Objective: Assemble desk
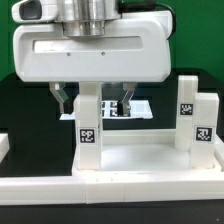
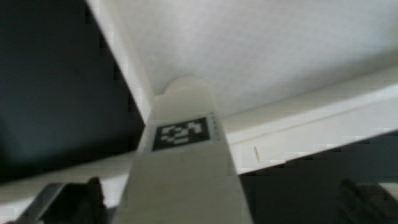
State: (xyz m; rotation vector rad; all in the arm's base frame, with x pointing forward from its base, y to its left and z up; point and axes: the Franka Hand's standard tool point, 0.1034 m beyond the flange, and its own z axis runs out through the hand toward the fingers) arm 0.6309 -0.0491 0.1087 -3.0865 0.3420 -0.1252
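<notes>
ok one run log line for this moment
end effector: open, straddling leg | leg: upright on tabletop | two other legs: upright, exterior view's right

A robotics lab bench: black tabletop [image 1: 20, 110], tagged white legs [image 1: 88, 125] (square fiducial markers), marker board [image 1: 135, 107].

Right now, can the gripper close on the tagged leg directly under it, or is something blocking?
Probably yes. The gripper hangs over the upright leg with a finger on each side, jaws open. Nothing sits between fingers and leg; the two other legs stand apart.
</notes>
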